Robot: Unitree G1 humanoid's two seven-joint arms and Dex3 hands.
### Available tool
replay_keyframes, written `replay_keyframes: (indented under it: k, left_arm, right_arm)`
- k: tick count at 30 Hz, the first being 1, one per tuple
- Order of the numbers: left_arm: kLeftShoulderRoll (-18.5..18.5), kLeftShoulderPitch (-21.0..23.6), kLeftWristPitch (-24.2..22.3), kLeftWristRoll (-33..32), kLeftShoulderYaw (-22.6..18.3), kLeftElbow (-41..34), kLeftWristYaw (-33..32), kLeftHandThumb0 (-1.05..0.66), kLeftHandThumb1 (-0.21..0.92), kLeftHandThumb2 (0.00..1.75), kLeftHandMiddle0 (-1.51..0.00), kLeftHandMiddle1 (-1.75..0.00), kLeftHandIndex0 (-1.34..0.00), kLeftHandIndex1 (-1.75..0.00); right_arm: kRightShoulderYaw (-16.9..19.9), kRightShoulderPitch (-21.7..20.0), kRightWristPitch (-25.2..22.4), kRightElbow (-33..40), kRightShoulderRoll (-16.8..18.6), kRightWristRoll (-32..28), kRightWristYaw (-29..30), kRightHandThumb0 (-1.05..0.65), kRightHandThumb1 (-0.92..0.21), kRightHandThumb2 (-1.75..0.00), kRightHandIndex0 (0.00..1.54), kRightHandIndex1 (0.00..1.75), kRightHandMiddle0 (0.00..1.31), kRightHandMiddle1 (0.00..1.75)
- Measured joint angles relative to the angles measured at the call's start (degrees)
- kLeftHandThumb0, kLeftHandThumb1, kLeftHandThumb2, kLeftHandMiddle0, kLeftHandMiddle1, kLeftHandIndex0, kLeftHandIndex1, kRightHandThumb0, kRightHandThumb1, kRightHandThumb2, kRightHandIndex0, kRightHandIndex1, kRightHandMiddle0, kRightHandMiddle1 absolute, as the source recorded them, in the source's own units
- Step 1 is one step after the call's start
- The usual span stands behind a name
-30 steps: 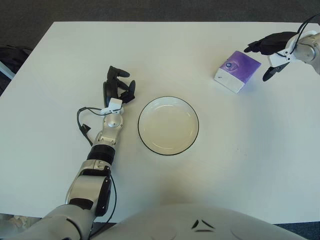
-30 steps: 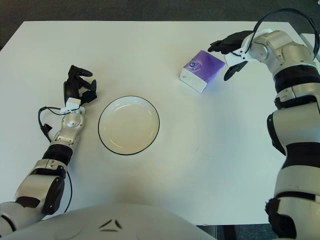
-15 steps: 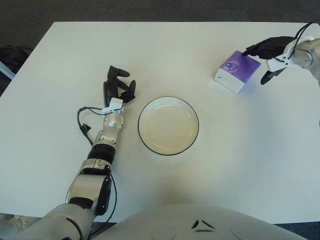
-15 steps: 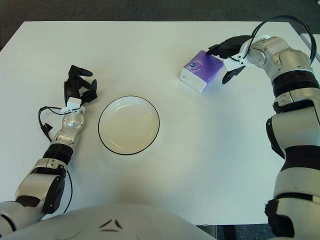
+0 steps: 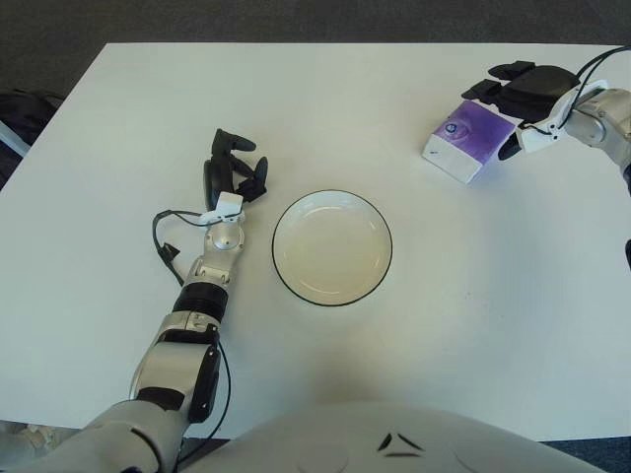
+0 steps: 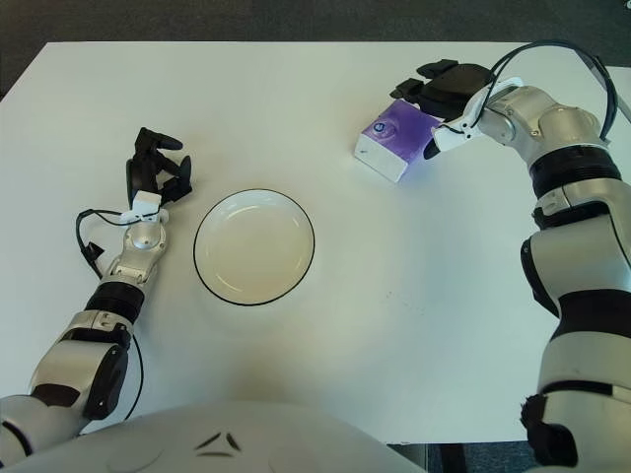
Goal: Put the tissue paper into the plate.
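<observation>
Reaching over purple tissue pack point(image 6: 397, 137), right hand point(image 6: 446, 89) has fingers spread across its far top edge, nothing gripped yet. Pack sits well right of plate point(image 6: 254, 246). Likely light, soft, slick wrapper; pinch short sides. Left hand point(image 6: 152, 172) idle left of plate, loosely curled, empty.

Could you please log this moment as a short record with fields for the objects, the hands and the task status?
tissue pack: purple and white, on the table's far right part, lying flat
plate: white with dark rim, nothing in it, at table centre
right robot hand: over the pack's far right end, fingers spread, grasp not closed
left robot hand: idle, left of the plate
table: white
status: pack not yet lifted, apart from the plate
</observation>
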State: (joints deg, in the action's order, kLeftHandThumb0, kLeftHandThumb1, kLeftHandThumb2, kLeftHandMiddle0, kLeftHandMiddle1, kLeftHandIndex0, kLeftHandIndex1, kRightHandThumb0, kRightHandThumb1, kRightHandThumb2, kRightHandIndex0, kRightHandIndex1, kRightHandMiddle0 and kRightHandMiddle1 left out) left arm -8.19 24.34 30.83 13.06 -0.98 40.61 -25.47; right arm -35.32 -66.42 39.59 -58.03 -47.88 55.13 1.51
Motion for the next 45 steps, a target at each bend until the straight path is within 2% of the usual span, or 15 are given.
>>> replay_keyframes:
  k: [8,18,37,45]
  left_arm:
    - [-0.02,0.03,0.00,0.21,0.21,0.00,-0.24,-0.39,0.67,0.84,-0.77,-1.74,-0.37,-1.72]
    - [-0.14,0.03,-0.01,0.43,0.57,0.00,-0.47,-0.39,0.67,0.84,-0.79,-1.75,-0.37,-1.72]
    - [-0.14,0.03,0.01,0.38,0.59,-0.05,-0.46,-0.39,0.66,0.84,-0.79,-1.75,-0.38,-1.71]
    - [-0.15,0.03,0.00,0.39,0.59,-0.08,-0.47,-0.39,0.66,0.84,-0.80,-1.75,-0.39,-1.70]
  right_arm:
    - [-1.27,0.00,0.86,-1.16,0.93,1.95,7.61,-0.84,-0.88,-0.05,0.10,0.00,0.00,0.42]
    - [-2.04,0.00,0.91,-2.60,1.65,2.37,11.68,-0.82,-0.88,-0.05,0.11,0.01,0.00,0.47]
    - [-2.50,0.00,1.35,-3.72,1.93,2.37,12.55,-0.80,-0.89,-0.06,0.13,0.01,0.00,0.45]
    - [-2.51,0.00,2.29,-3.83,1.95,2.30,11.02,-0.78,-0.89,-0.06,0.14,0.01,0.00,0.44]
